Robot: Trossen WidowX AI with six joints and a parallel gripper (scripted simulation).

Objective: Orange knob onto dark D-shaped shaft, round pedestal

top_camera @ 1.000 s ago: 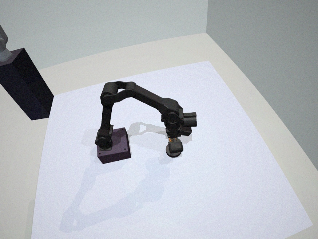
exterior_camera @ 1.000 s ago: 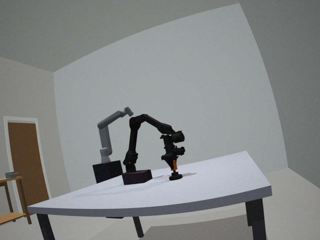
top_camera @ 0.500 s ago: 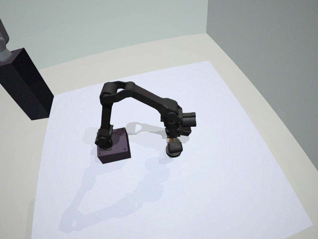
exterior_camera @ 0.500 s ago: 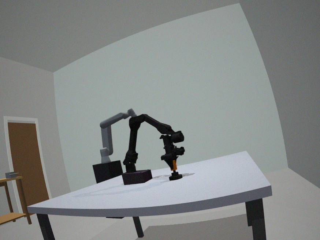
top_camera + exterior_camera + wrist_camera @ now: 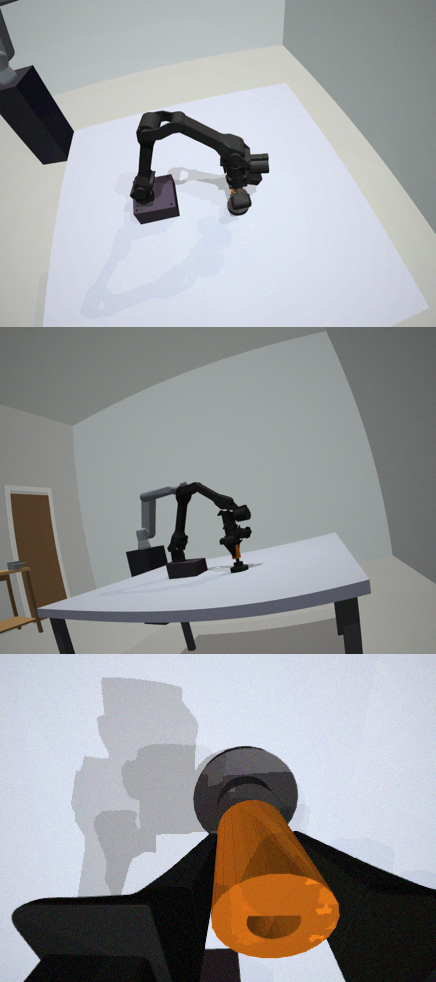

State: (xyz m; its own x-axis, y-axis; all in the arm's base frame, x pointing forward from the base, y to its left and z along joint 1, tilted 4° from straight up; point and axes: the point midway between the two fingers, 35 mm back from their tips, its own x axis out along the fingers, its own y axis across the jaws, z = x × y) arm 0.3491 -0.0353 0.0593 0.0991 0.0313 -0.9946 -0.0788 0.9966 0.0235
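The orange knob (image 5: 232,192) (image 5: 236,551) (image 5: 260,854) stands roughly upright in my gripper (image 5: 239,200) (image 5: 235,555), which is shut on it. The wrist view shows the D-shaped hole (image 5: 274,928) in its near end, flat side toward the top of the view. The round dark pedestal (image 5: 232,210) (image 5: 239,569) (image 5: 282,785) stands on the table below the knob. In the exterior view a short piece of the dark shaft (image 5: 237,560) shows between the knob's lower end and the pedestal. The wrist view hides the shaft behind the knob. I cannot tell whether knob and shaft touch.
My arm's purple base box (image 5: 158,193) (image 5: 186,569) stands on the pale table (image 5: 299,246) (image 5: 299,566), left of the pedestal. A grey arm (image 5: 148,513) stands on a dark block (image 5: 35,119) (image 5: 145,560) beyond the table. A wooden shelf (image 5: 15,623) is at far left.
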